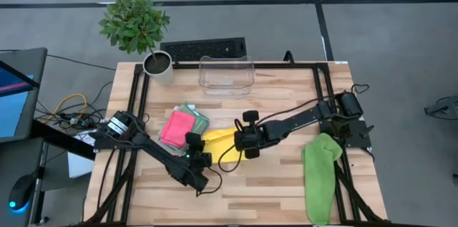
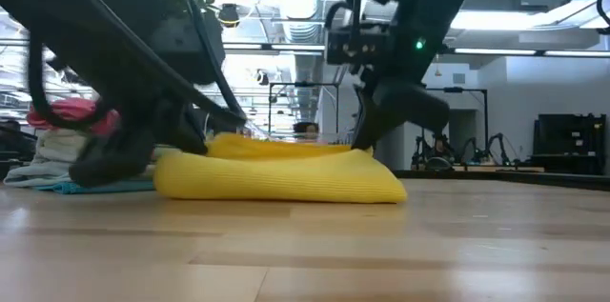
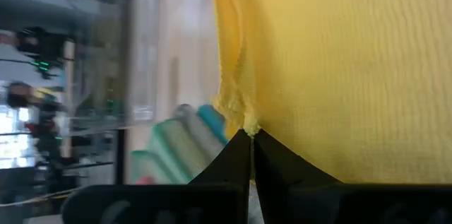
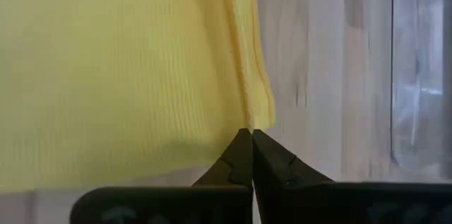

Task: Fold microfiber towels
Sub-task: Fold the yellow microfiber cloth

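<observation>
While the high view looks straight down, the yellow towel [image 1: 223, 143] lies between the two grippers: the left gripper [image 1: 198, 154] holds one edge and the right gripper [image 1: 245, 146] holds the opposite edge. Just behind the left gripper sits a stack of folded towels [image 1: 182, 124] with a pink one on top; well to the right of the right gripper a lime green towel [image 1: 321, 175] lies on the table. The bare wood in front of both grippers is free.

At table height, the low view shows what the top view hides: the yellow towel [image 2: 279, 176] is folded double and rests on the wood.

From the left wrist view, the closed fingertips [image 3: 240, 155] pinch the towel's edge [image 3: 236, 104].

Seen in the right wrist view, the fingertips [image 4: 244, 150] are pressed together on the towel edge [image 4: 254, 90], with a clear bin [image 4: 424, 68] beyond.
</observation>
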